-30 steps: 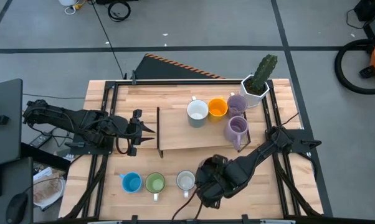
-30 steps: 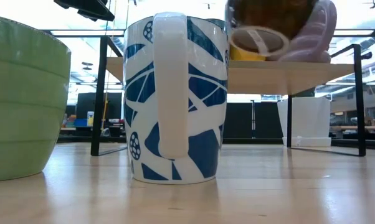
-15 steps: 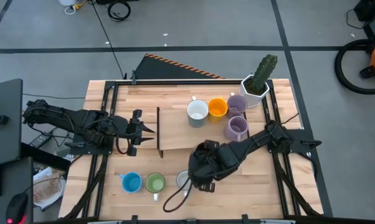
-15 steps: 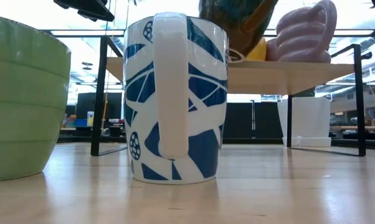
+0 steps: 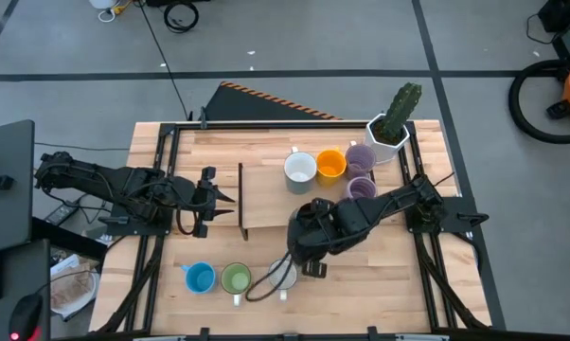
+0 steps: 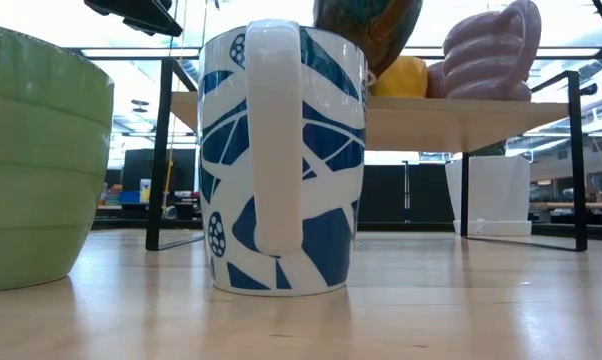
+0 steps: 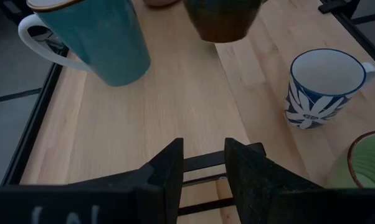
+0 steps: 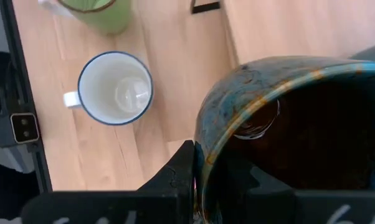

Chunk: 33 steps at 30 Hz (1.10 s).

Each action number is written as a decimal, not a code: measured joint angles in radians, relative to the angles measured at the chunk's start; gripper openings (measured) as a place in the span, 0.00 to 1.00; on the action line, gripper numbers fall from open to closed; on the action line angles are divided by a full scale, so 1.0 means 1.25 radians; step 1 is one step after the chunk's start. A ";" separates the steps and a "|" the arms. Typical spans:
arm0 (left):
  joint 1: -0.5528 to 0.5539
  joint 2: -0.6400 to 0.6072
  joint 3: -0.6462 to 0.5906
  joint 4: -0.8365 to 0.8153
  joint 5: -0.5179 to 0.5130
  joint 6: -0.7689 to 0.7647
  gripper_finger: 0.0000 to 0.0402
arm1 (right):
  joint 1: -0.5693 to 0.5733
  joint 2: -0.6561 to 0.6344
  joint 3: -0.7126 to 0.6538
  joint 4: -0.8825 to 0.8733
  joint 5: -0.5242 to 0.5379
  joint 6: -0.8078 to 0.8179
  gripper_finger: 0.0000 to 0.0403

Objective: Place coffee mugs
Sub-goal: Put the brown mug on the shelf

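right gripper [image 8: 197, 171]: pinching the rim of the dark brown mug [image 8: 299, 130], 1 finger inside the wall, 1 outside; mug is carried in the air, tilted, over the near edge of the raised shelf [image 5: 266, 204].
held mug handling: glazed ceramic by the look, so stiff, fairly heavy, slick and chippable. A rim pinch is workable but can pivot; I'd keep it slow and set the base down flat before letting go.
just below gripper: white mug with blue pattern [image 8: 115, 88] stands upright on the table [image 5: 389, 275], handle outward, apart from the held mug.
beside that: green mug [image 5: 235, 278], then blue mug [image 5: 200, 278], in 1 row along the front of the table.
in the way: shelf front edge and its dark frame post [image 6: 161, 150]; the carried mug has to clear both.
ahead of gripper on shelf: lilac mug [image 5: 360, 189] is nearest and close to the arm, likely the tightest clearance.
further ahead: white mug [image 5: 299, 169], orange mug [image 5: 330, 163], second lilac mug [image 5: 360, 156] grouped close together at the back of the shelf.
beyond those: white hexagonal cactus pot [image 5: 387, 133] at the far corner, not part of the job.
free shelf space: bare board on the gripper's left side of the group, my pick for the drop.
left gripper [image 7: 203, 158]: parked well apart at the shelf's left end, fingers slightly spread, holding nothing.
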 joint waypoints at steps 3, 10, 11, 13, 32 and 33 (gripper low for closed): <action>0.000 0.000 0.000 0.000 0.000 0.000 0.31 | -0.019 -0.004 0.000 0.000 -0.016 -0.001 0.11; 0.000 0.000 0.000 -0.001 0.000 -0.003 0.31 | -0.045 -0.033 0.000 0.001 -0.036 -0.034 0.11; 0.000 0.000 0.000 -0.001 0.000 -0.004 0.31 | -0.046 -0.040 0.000 0.001 -0.037 -0.034 0.11; 0.000 0.000 0.000 -0.004 0.000 -0.004 0.31 | -0.050 -0.054 0.000 0.000 -0.038 -0.034 0.11; 0.000 0.000 0.000 -0.010 0.000 -0.019 0.31 | -0.114 -0.161 -0.200 0.001 -0.074 0.002 0.11; 0.000 0.000 0.000 -0.009 0.000 -0.020 0.31 | -0.120 -0.161 -0.205 0.000 -0.081 0.002 0.11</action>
